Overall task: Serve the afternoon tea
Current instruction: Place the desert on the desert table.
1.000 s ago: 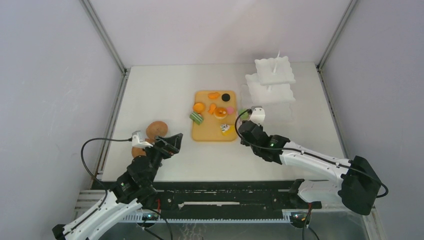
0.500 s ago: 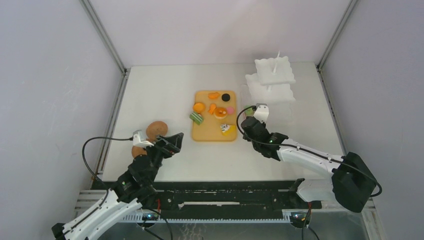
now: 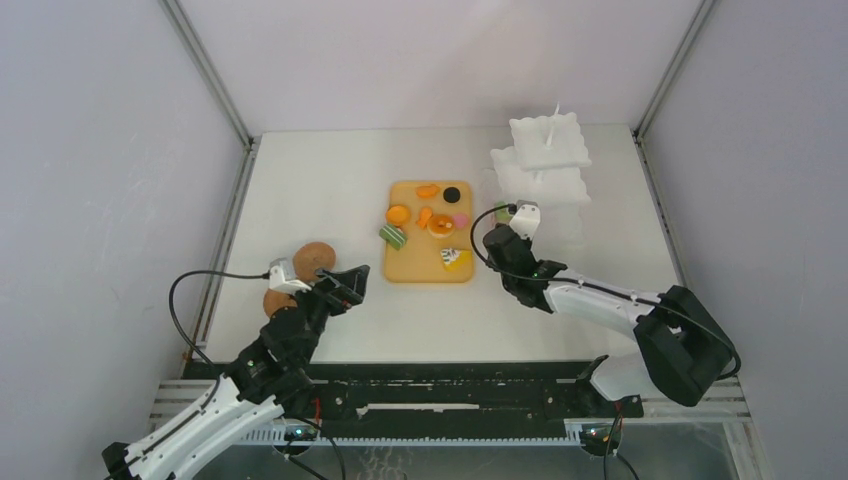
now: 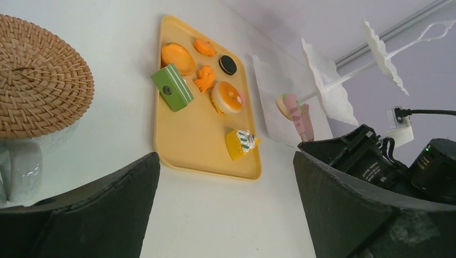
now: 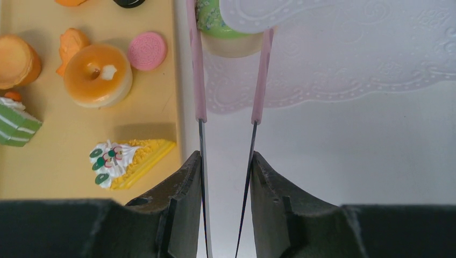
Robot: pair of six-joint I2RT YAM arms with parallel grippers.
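While right gripper clamps tongs, stand tier half hides green donut.

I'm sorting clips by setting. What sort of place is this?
Most likely a robotics lab test cell, not a café: a white table boxed in by plain grey panels, two white-and-black robot arms mounted on a black metal rail, and small toy pastries on a flat tan board.
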